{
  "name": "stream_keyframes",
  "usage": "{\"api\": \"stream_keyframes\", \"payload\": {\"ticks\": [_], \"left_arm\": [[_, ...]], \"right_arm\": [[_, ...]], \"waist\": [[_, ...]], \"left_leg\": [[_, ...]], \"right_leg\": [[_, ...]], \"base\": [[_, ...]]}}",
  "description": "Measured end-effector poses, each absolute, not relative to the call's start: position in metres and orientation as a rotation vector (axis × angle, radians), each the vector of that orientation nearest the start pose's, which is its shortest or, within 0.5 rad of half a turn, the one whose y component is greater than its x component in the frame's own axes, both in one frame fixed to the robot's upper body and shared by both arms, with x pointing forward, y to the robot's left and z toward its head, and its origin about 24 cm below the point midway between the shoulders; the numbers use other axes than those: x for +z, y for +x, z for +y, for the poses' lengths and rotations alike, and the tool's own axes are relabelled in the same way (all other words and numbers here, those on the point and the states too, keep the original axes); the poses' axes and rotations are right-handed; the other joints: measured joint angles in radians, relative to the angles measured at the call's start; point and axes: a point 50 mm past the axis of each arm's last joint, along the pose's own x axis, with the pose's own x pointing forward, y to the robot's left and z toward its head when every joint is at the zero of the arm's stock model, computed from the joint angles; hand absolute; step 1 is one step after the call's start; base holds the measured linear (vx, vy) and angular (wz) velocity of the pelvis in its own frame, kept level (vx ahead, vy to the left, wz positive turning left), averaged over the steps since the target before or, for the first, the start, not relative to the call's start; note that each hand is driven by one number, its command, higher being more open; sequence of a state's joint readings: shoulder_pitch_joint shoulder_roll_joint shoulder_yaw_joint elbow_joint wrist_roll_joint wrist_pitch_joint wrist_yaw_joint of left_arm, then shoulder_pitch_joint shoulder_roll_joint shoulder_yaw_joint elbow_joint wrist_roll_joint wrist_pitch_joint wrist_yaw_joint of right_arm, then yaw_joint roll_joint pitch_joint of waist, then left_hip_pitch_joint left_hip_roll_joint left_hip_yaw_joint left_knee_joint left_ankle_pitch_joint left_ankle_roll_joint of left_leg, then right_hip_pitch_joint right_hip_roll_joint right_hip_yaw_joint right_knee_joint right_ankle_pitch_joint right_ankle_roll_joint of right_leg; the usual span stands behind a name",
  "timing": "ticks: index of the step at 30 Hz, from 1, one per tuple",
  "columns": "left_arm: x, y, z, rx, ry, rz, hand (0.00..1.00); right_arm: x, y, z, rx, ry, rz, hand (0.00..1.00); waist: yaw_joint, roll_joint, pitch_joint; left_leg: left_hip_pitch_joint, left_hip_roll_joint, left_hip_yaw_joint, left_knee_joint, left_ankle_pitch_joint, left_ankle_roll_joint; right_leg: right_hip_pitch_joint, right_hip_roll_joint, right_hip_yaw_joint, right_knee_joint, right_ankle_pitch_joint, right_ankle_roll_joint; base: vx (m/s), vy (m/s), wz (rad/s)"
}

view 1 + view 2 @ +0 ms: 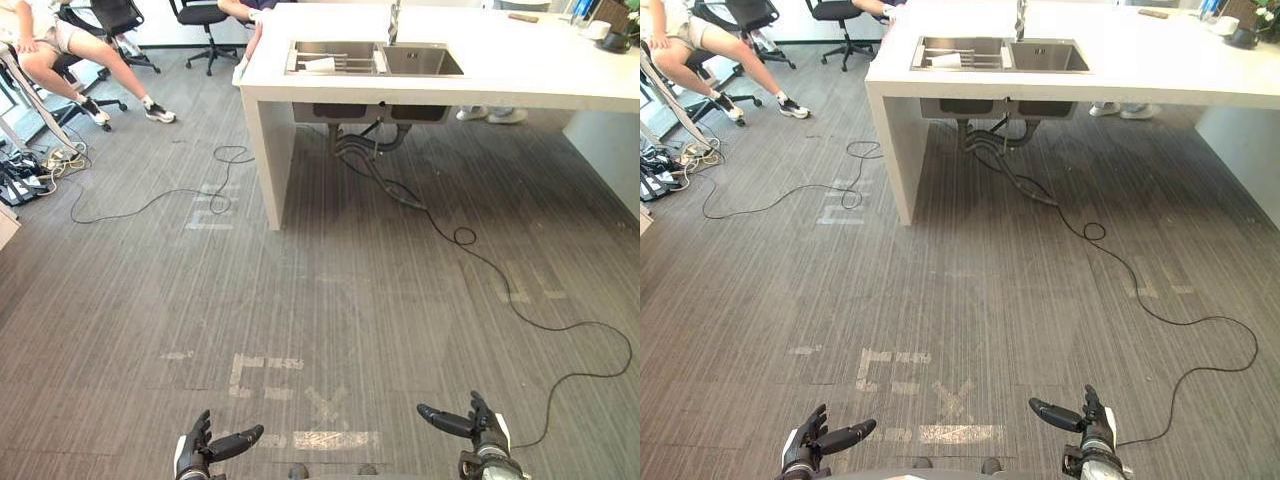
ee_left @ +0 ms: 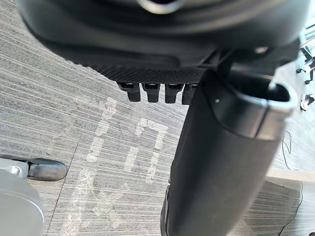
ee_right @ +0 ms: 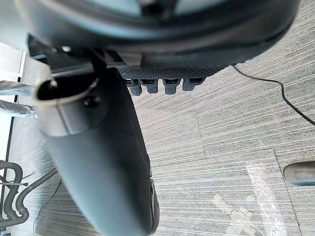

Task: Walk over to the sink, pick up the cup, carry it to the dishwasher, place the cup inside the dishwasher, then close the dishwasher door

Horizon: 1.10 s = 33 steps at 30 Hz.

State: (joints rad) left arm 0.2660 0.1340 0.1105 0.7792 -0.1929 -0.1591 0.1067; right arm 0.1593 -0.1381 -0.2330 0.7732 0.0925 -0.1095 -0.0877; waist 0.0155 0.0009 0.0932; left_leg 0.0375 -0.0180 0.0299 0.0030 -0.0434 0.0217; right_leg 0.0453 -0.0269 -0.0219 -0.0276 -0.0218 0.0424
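You have both hands low at the near edge, above the floor (image 1: 330,300). The left hand (image 1: 198,448) and the right hand (image 1: 482,430) have their fingers loosely extended and thumbs out, holding nothing. The cup (image 1: 320,64) lies on the rack (image 1: 352,62) in the left basin of the sink (image 1: 425,60), set in the far counter (image 1: 530,75), well apart from both hands.
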Motion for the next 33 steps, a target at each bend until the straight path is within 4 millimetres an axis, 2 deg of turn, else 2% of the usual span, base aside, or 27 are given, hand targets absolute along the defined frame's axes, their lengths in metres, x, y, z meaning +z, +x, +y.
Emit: {"api": "stream_keyframes", "payload": {"ticks": [2,5,6,7,8,9,11,13,14,16,17,18,19,20,21,22,23,24,25,26,27,29,30,32,33], "left_arm": [[-0.135,0.084,0.232,0.420,-0.027,0.849,1.00],[-0.131,0.089,0.231,0.416,-0.031,0.816,1.00],[-0.129,0.091,0.231,0.415,-0.032,0.802,1.00],[-0.128,0.093,0.231,0.413,-0.033,0.796,1.00],[-0.127,0.094,0.231,0.412,-0.033,0.791,1.00],[-0.126,0.098,0.232,0.409,-0.030,0.776,1.00],[-0.125,0.100,0.233,0.412,-0.027,0.771,1.00],[-0.122,0.109,0.234,0.414,-0.024,0.749,1.00],[-0.120,0.118,0.234,0.415,-0.023,0.728,1.00],[-0.119,0.121,0.233,0.414,-0.021,0.717,1.00],[-0.117,0.123,0.236,0.416,-0.012,0.709,1.00],[-0.117,0.125,0.236,0.417,-0.013,0.707,1.00],[-0.117,0.126,0.233,0.421,-0.020,0.704,1.00],[-0.117,0.127,0.230,0.426,-0.028,0.701,1.00],[-0.117,0.129,0.229,0.424,-0.032,0.697,1.00],[-0.117,0.130,0.228,0.422,-0.034,0.694,1.00],[-0.116,0.132,0.226,0.419,-0.040,0.690,1.00],[-0.115,0.134,0.224,0.414,-0.046,0.681,1.00],[-0.114,0.134,0.223,0.413,-0.048,0.672,1.00],[-0.109,0.138,0.223,0.405,-0.049,0.647,1.00],[-0.108,0.140,0.222,0.403,-0.051,0.638,1.00],[-0.104,0.148,0.220,0.386,-0.054,0.610,1.00],[-0.100,0.152,0.219,0.382,-0.055,0.589,1.00],[-0.096,0.156,0.219,0.379,-0.057,0.564,1.00],[-0.096,0.157,0.217,0.383,-0.062,0.560,1.00]], "right_arm": [[-0.122,0.123,-0.251,-0.438,-0.018,0.777,1.00],[-0.119,0.127,-0.257,-0.452,-0.027,0.762,1.00],[-0.117,0.128,-0.260,-0.464,-0.025,0.760,1.00],[-0.117,0.128,-0.262,-0.476,-0.023,0.760,1.00],[-0.117,0.127,-0.263,-0.479,-0.024,0.759,1.00],[-0.116,0.128,-0.263,-0.478,-0.025,0.758,1.00],[-0.117,0.128,-0.263,-0.475,-0.030,0.768,1.00],[-0.115,0.134,-0.263,-0.470,-0.032,0.755,1.00],[-0.112,0.143,-0.263,-0.464,-0.033,0.735,1.00],[-0.109,0.151,-0.262,-0.452,-0.037,0.716,1.00],[-0.107,0.155,-0.261,-0.443,-0.041,0.703,1.00],[-0.107,0.155,-0.261,-0.446,-0.043,0.705,1.00],[-0.107,0.152,-0.263,-0.454,-0.049,0.710,1.00],[-0.106,0.154,-0.263,-0.454,-0.054,0.702,1.00],[-0.104,0.156,-0.263,-0.448,-0.062,0.692,1.00],[-0.103,0.157,-0.263,-0.445,-0.064,0.686,1.00],[-0.102,0.158,-0.261,-0.435,-0.068,0.681,1.00],[-0.101,0.158,-0.259,-0.419,-0.078,0.676,1.00],[-0.101,0.158,-0.257,-0.412,-0.082,0.670,1.00],[-0.098,0.164,-0.254,-0.401,-0.081,0.648,1.00],[-0.097,0.167,-0.253,-0.399,-0.081,0.638,1.00],[-0.092,0.176,-0.254,-0.407,-0.079,0.608,1.00],[-0.089,0.180,-0.254,-0.407,-0.076,0.590,1.00],[-0.083,0.178,-0.251,-0.403,-0.072,0.551,1.00],[-0.081,0.170,-0.248,-0.407,-0.067,0.535,1.00]], "waist": [[0.007,0.001,0.001],[0.013,0.007,0.028],[0.017,0.011,0.039],[0.017,0.016,0.045],[0.016,0.017,0.050],[0.013,0.017,0.073],[0.006,0.026,0.080],[-0.005,0.029,0.092],[-0.005,0.038,0.119],[-0.004,0.050,0.121],[-0.004,0.038,0.120],[-0.009,0.034,0.118],[-0.017,0.041,0.108],[-0.019,0.061,0.097],[-0.019,0.068,0.095],[-0.019,0.069,0.095],[-0.020,0.073,0.096],[-0.021,0.076,0.098],[-0.015,0.076,0.099],[0.001,0.073,0.102],[0.010,0.070,0.104],[0.025,0.062,0.108],[0.035,0.056,0.112],[0.051,0.044,0.119],[0.051,0.050,0.117]], "left_leg": [[-0.013,-0.001,0.014,0.053,-0.040,0.009],[-0.027,-0.006,0.032,0.156,-0.119,0.025],[-0.024,-0.009,0.040,0.185,-0.144,0.036],[-0.008,-0.016,0.041,0.193,-0.154,0.046],[0.006,-0.020,0.040,0.190,-0.158,0.053],[0.042,-0.030,0.033,0.186,-0.167,0.067],[0.075,-0.036,0.025,0.178,-0.180,0.073],[0.097,-0.034,-0.007,0.163,-0.188,0.073],[0.118,-0.016,-0.014,0.147,-0.191,0.069],[0.114,0.002,-0.012,0.142,-0.198,0.054],[0.127,-0.002,-0.019,0.136,-0.216,0.032],[0.138,-0.003,-0.027,0.136,-0.224,0.024],[0.148,0.011,-0.049,0.137,-0.240,0.000],[0.141,0.041,-0.058,0.150,-0.251,-0.020],[0.121,0.058,-0.066,0.200,-0.262,-0.039],[0.100,0.070,-0.070,0.258,-0.268,-0.049],[0.041,0.095,-0.073,0.435,-0.272,-0.056],[-0.046,0.129,-0.069,0.688,-0.229,-0.067],[-0.091,0.150,-0.060,0.806,-0.195,-0.066],[-0.181,0.204,-0.020,1.021,-0.214,-0.039],[-0.215,0.215,-0.006,1.065,-0.223,-0.029],[-0.312,0.198,0.017,1.076,-0.248,-0.028],[-0.364,0.162,0.019,0.986,-0.264,-0.033],[-0.411,0.108,0.043,0.756,-0.259,-0.040],[-0.412,0.079,0.049,0.545,-0.196,-0.052]], "right_leg": [[-0.004,-0.003,0.017,0.028,-0.019,0.005],[-0.055,-0.016,0.025,0.201,-0.117,0.049],[-0.098,-0.026,0.015,0.323,-0.159,0.088],[-0.146,-0.039,0.001,0.453,-0.174,0.106],[-0.175,-0.048,-0.011,0.529,-0.174,0.106],[-0.232,-0.075,-0.045,0.677,-0.187,0.103],[-0.272,-0.103,-0.100,0.736,-0.217,0.086],[-0.312,-0.110,-0.144,0.689,-0.221,0.076],[-0.321,-0.087,-0.155,0.609,-0.217,0.069],[-0.327,-0.053,-0.161,0.447,-0.171,0.065],[-0.342,-0.044,-0.162,0.362,-0.062,-0.018],[-0.342,-0.049,-0.158,0.364,-0.019,-0.042],[-0.337,-0.044,-0.175,0.381,0.015,-0.087],[-0.336,-0.026,-0.198,0.393,-0.015,-0.102],[-0.321,-0.012,-0.214,0.390,-0.030,-0.124],[-0.305,-0.001,-0.224,0.380,-0.039,-0.137],[-0.239,0.025,-0.242,0.330,-0.044,-0.147],[-0.150,0.059,-0.262,0.257,-0.040,-0.168],[-0.107,0.078,-0.264,0.224,-0.035,-0.202],[-0.019,0.116,-0.254,0.160,-0.036,-0.227],[0.011,0.120,-0.250,0.141,-0.038,-0.230],[0.072,0.110,-0.228,0.096,-0.041,-0.234],[0.094,0.091,-0.208,0.076,-0.042,-0.234],[0.115,0.049,-0.182,0.065,-0.063,-0.202],[0.139,0.030,-0.182,0.065,-0.089,-0.176]], "base": [[0.10,0.048,-0.25],[0.09,0.071,-0.19],[0.10,0.108,-0.14],[0.10,0.101,-0.07],[0.16,0.103,0.07],[0.17,0.087,0.15],[0.17,0.075,0.18],[0.25,0.027,0.31],[0.24,-0.024,0.25],[0.20,-0.036,0.09],[0.29,-0.069,0.18],[0.41,-0.144,0.37],[0.40,-0.204,0.43],[0.48,-0.270,0.43],[0.40,-0.246,0.29],[0.42,-0.262,0.28],[0.43,-0.261,0.37],[0.43,-0.247,0.34],[0.49,-0.252,0.13],[0.38,-0.185,-0.10],[0.43,-0.177,-0.18],[0.28,-0.041,-0.23],[0.29,0.058,-0.44],[0.32,0.106,-0.34],[0.39,0.166,-0.01]]}}
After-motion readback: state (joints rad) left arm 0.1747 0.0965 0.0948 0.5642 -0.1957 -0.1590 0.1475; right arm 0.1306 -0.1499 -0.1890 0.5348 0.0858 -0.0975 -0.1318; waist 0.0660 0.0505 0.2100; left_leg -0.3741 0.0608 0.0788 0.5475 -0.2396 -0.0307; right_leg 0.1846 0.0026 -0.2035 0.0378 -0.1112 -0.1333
